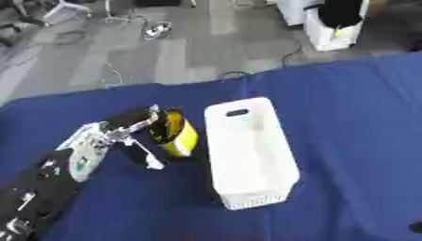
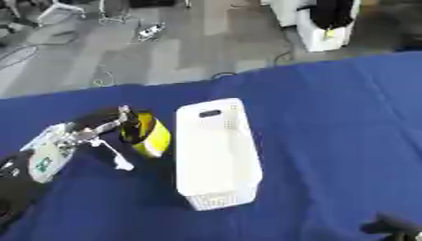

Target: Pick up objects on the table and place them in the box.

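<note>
The left hand is reaching in from 8 o'clock, its fingers and thumb curling round a yellow and black can-shaped object. That object is sitting just beside the white perforated box, at the box's 9 o'clock, on the blue table. Only a dark tip of the right hand is showing at 5 o'clock, and I cannot tell how its fingers are lying.

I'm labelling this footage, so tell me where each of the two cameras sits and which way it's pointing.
Left eye view: in the robot's head, looking down at the blue table; the left hand reaches in lower left, at the yellow and black object.
Right eye view: the head's other eye, same downward look; a dark bit of the right hand shows bottom right.
Both share the white box, the object and the grey floor beyond.
</note>
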`<state>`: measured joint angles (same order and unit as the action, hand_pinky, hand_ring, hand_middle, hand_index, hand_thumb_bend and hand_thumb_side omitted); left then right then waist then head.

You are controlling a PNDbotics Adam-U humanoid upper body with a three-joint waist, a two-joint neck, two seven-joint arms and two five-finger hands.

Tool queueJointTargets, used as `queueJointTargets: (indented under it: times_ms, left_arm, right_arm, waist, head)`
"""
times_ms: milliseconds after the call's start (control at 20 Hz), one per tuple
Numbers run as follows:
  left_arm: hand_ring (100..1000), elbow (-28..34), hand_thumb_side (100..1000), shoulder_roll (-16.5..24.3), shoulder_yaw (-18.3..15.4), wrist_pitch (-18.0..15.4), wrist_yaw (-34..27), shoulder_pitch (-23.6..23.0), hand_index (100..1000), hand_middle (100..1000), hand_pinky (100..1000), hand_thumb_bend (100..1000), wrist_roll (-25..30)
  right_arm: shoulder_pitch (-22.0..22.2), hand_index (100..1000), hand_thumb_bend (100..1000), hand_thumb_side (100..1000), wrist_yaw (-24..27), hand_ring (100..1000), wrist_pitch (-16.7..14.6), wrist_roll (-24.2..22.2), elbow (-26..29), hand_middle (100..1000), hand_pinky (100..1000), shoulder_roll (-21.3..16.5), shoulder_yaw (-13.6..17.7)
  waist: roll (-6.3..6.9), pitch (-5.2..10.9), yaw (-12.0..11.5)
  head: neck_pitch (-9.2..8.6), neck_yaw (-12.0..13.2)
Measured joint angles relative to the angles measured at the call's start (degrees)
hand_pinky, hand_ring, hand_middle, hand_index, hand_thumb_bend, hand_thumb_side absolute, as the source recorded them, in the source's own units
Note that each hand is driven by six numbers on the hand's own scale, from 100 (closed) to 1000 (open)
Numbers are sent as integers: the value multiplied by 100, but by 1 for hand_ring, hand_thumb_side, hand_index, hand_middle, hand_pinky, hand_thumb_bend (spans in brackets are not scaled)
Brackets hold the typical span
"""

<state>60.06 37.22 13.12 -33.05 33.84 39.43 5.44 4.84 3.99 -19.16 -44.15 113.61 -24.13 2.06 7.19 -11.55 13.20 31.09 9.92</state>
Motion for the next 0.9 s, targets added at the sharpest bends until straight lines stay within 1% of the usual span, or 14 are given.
queueJointTargets:
  times_ms: [100, 200, 500, 600, 750, 800, 900]
  left_arm:
    - [100, 6, 215, 0, -9, 5, -2, -1, 356, 230, 100, 863, -74]
    - [100, 33, 187, 0, -6, -21, -2, -11, 355, 238, 100, 911, -192]
    - [101, 69, 163, 0, 26, -166, -2, -50, 352, 232, 100, 940, -488]
    - [100, 70, 153, 0, 27, -203, -7, -50, 348, 207, 100, 932, -529]
    - [100, 73, 125, 0, 28, -225, -34, -50, 344, 180, 100, 946, -552]
    - [100, 74, 113, 0, 28, -230, -59, -51, 341, 168, 100, 967, -557]
    - [100, 92, 100, 0, 28, -227, -107, -51, 340, 158, 100, 981, -577]
  right_arm:
    - [0, 1000, 958, 447, 0, 697, 1, -1, 0, 835, 592, 0, 0]
    - [0, 1000, 958, 448, 0, 697, 1, -1, 0, 835, 592, 0, 0]
    - [0, 1000, 957, 448, 0, 698, 2, -2, 0, 834, 593, 1, 0]
    - [1, 1000, 957, 448, 0, 698, 2, -2, 0, 834, 593, 1, 0]
    - [1, 1000, 957, 449, 1, 698, 2, -2, 0, 834, 593, 1, 0]
    - [1, 1000, 957, 449, 3, 699, 2, -2, 0, 834, 593, 1, 0]
    - [1, 1000, 957, 449, 5, 699, 2, -2, 0, 834, 593, 1, 0]
  waist:
    - [0, 0, -1]
    - [-1, 0, -2]
    - [-14, 0, -4]
    - [-20, 0, -4]
    - [-21, 0, -7]
    - [-21, 1, -8]
    - [-21, 2, -11]
  head:
    - [0, 0]
    - [0, 0]
    - [0, 0]
    - [0, 0]
    - [0, -4]
    - [0, -6]
    - [0, -7]
